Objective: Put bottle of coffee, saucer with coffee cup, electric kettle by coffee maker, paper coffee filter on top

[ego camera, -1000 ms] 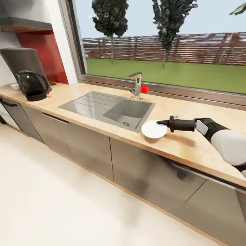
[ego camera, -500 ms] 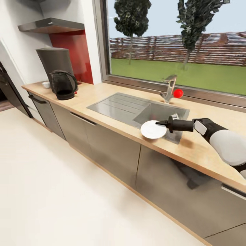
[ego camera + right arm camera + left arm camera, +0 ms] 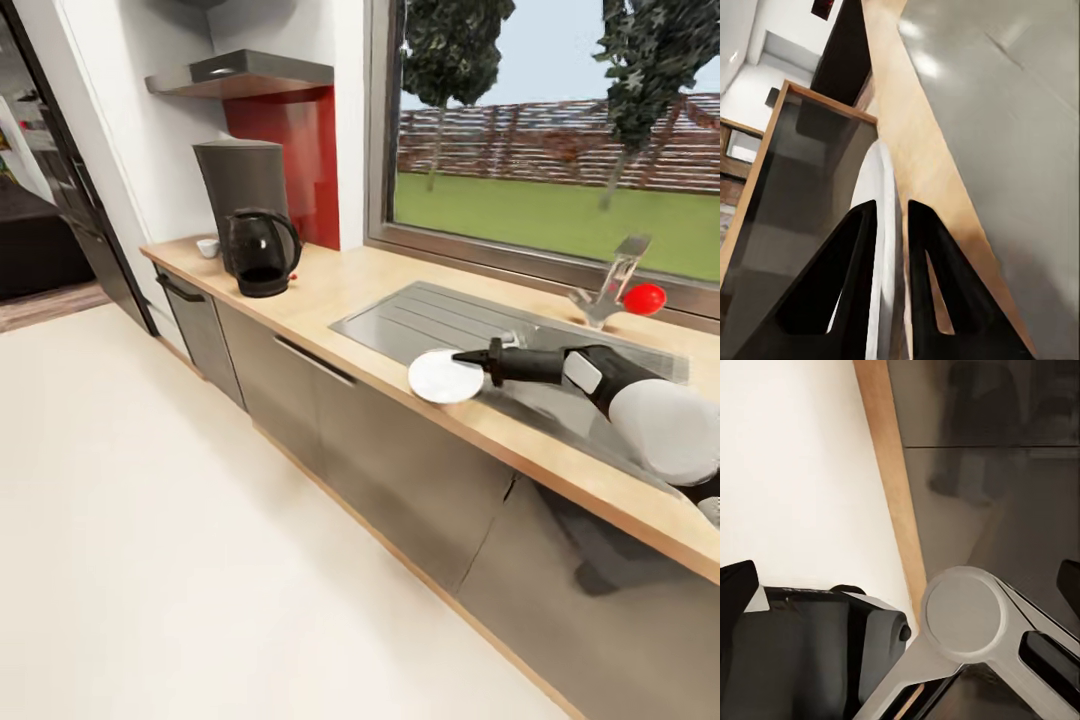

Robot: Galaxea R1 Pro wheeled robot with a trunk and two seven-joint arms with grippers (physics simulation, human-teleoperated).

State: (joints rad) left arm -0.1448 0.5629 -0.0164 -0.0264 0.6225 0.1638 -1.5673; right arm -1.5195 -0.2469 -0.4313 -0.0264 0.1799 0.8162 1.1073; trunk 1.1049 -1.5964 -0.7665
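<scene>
Head view: a small flat round white saucer [image 3: 443,377] was held by its rim in the right claw [image 3: 470,358], carried level over the front edge of the long light wood-grain worktop [image 3: 350,285], just before the steel sink [image 3: 470,325]. In the right wrist view the two black fingers [image 3: 855,277] were seen clenched on either side of the thin white rim [image 3: 886,247]. The saucer was judged light, stiff, glazed and slippery, and breakable if dropped; a pinch at the rim was judged the only workable hold, one prone to tilt or slip.

One saucer was counted. Toward the left end of the worktop one tall dark grey coffee maker [image 3: 243,185], one rounded smoky kettle with a black handle [image 3: 261,252] touching or just before it, and one tiny white cup [image 3: 208,247] beside it were counted. One glossy dark shelf [image 3: 240,72] was seen above. Whether the left claw was released or clenched could not be told.
</scene>
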